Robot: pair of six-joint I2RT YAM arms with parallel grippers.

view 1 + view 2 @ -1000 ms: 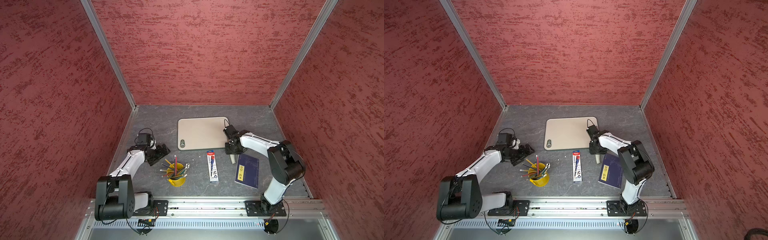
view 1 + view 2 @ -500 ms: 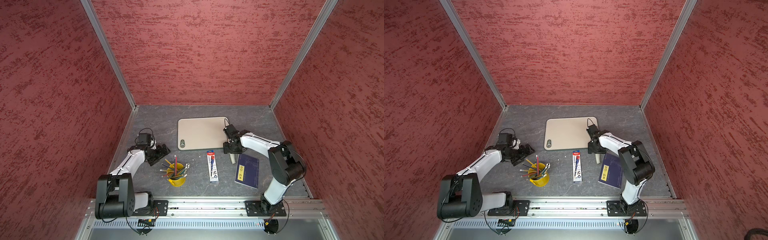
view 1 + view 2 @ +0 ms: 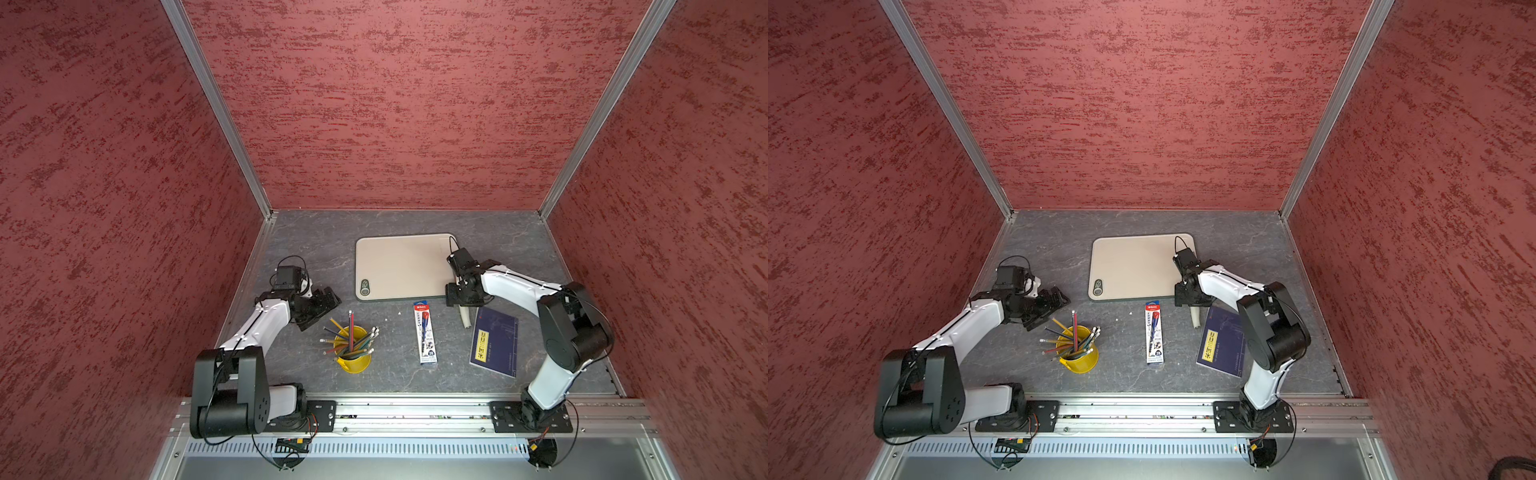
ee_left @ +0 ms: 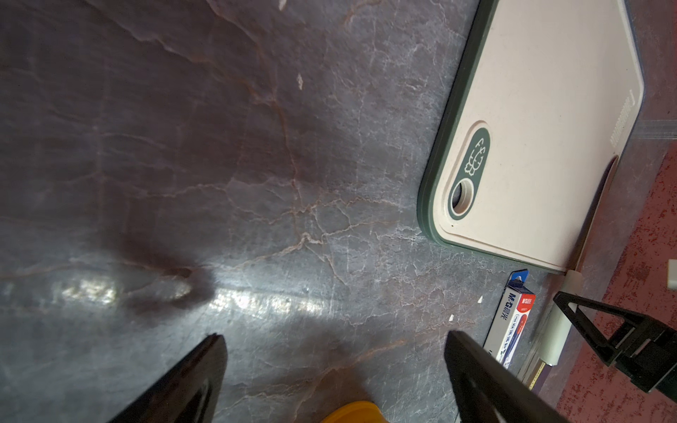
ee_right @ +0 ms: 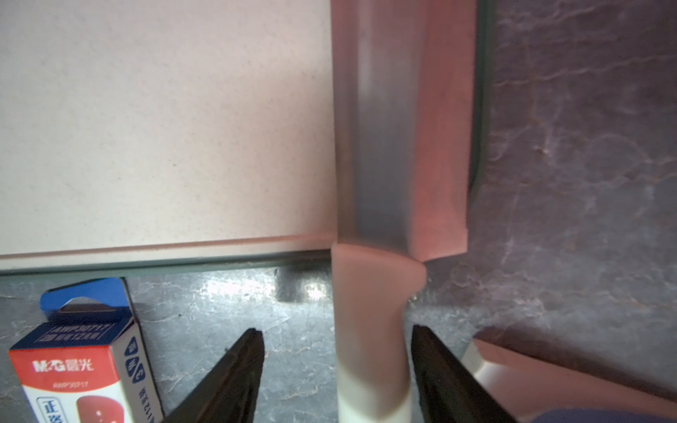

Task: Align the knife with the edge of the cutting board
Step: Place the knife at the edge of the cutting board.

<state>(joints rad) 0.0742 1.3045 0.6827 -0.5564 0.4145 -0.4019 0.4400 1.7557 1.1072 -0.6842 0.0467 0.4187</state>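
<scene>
The right tool (image 5: 336, 329) straddled the knife (image 5: 399, 146) handle, jaws apart, empty. Snagging it on retreat could skew the blade off the cutting board's (image 5: 165, 128) three-o'clock edge.

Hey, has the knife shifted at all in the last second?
No visible shift. In a top view the knife keeps its white handle poking past the near edge of the cutting board, as close to the notebook as before.
</scene>
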